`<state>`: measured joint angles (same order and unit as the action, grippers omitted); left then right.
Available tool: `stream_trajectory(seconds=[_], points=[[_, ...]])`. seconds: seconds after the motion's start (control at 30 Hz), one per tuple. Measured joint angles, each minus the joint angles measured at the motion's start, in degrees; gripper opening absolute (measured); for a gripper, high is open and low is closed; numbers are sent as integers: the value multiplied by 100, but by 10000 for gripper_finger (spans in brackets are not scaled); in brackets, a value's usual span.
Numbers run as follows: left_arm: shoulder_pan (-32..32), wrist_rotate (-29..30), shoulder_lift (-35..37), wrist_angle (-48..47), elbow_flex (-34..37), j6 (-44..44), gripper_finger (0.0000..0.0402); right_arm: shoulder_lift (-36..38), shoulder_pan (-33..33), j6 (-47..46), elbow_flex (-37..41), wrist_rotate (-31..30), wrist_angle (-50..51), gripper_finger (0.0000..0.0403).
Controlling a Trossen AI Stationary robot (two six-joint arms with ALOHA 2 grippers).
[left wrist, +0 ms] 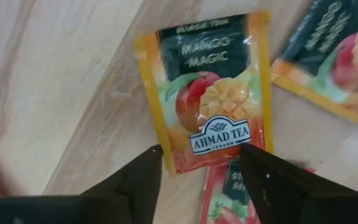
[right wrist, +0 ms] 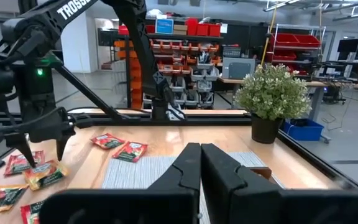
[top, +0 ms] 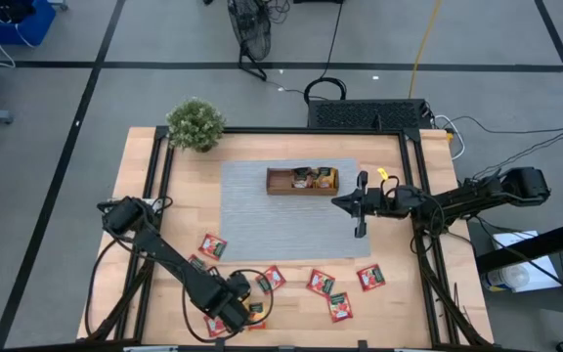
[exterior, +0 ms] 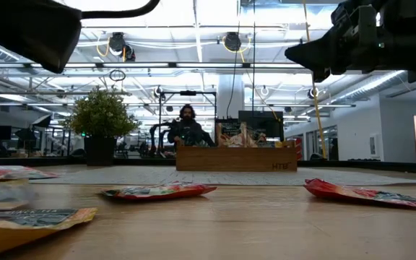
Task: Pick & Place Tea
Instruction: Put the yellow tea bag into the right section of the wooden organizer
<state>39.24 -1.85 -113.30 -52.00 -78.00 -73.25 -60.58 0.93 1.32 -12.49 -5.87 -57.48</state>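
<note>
- high view: the left gripper (top: 231,311) is seen low over the near edge of the wooden table (top: 135,166), among scattered tea packets (top: 322,282). the right gripper (top: 361,203) is held over the grey mat (top: 252,220), just beside the wooden tray (top: 301,180), where a few packets are stored. a potted plant (top: 195,124) is set at the far left corner.
- low view: packets are seen lying flat on the near table (exterior: 159,191), with the tray (exterior: 237,158) farther back and a person (exterior: 187,124) beyond it.
- left wrist view: the fingers (left wrist: 135,180) are spread apart above a mango packet (left wrist: 209,90), with nothing held; a red packet (left wrist: 225,193) is partly tucked under it.
- right wrist view: the fingers (right wrist: 188,165) are pressed together, empty; the left gripper (right wrist: 42,149) is seen with its tips astride a yellow packet (right wrist: 45,174).
</note>
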Motion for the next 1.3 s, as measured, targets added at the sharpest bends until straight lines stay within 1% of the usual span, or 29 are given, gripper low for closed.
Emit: stream_trajectory(seconds=[0.17, 0.33, 0.4, 0.5, 0.6, 0.7, 0.8, 0.9, 0.97, 1.07, 1.17, 1.3], points=[[0, 103, 1, 2, 0, 31, 250, 0, 0, -2, 0, 4, 11, 0], [-32, 248, 1, 15, 0, -50, 267, 0, 0, -2, 0, 8, 29, 0], [-57, 236, 1, 134, 9, -89, 268, 0, 0, -2, 0, 9, 31, 0], [-103, 169, 3, 729, 148, -84, 269, 0, 0, -2, -2, 11, 31, 0], [-112, -3, 9, 1342, 364, -59, 269, 0, 0, -4, -2, 11, 33, 0], [-132, -66, 56, 1777, 674, -243, 269, 0, 0, -18, -4, 13, 36, 0], [-133, -104, 62, 1797, 853, -543, 269, 0, 0, -28, -4, 13, 36, 0], [-136, -66, 72, 1853, 960, -591, 265, 0, 0, -28, -4, 13, 37, 0], [-126, 58, 73, 1894, 1015, -529, 252, 0, 0, -28, -4, 13, 40, 0], [-118, 198, 75, 1966, 1065, -472, 215, 0, 0, -40, -4, 13, 40, 0], [-114, 296, 75, 1942, 1088, -465, 163, 0, 0, -66, -4, 13, 48, 0], [-114, 397, 74, 1899, 1095, -445, 84, 0, 0, -68, -4, 13, 55, 0]])
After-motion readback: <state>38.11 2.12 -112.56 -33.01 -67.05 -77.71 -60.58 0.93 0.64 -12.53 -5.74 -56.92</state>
